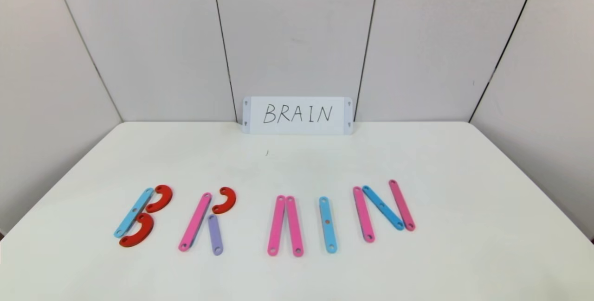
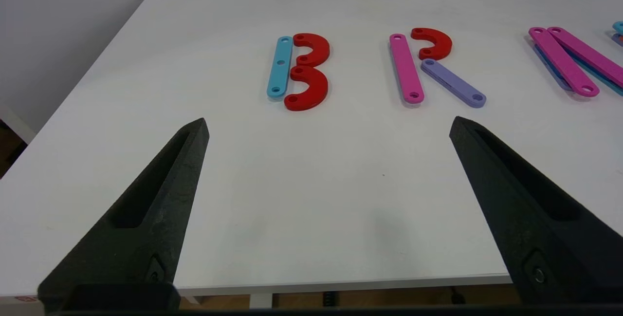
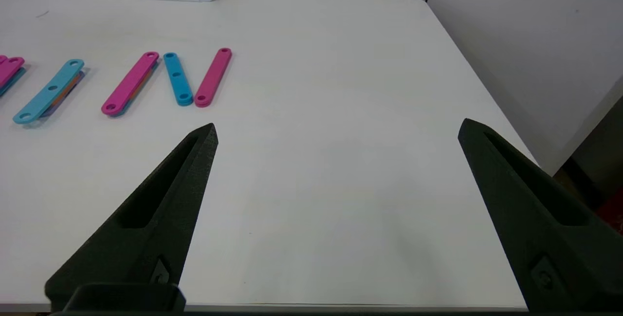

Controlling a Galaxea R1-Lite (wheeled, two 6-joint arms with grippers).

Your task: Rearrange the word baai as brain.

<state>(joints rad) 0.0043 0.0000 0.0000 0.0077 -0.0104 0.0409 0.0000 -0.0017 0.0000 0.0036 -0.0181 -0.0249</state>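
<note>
Well, the word [image 1: 264, 217] lies along the near half of the bench [image 1: 464, 176] and already reads close to BRAIN; by my read only the A wants work, two pink strips [image 1: 285, 226] touching at the top with no crossbar. Left gripper [image 2: 328, 126] hovers off the near edge, jaws wide apart, holding nothing; right gripper [image 3: 336, 128] likewise, wide and empty.
</note>
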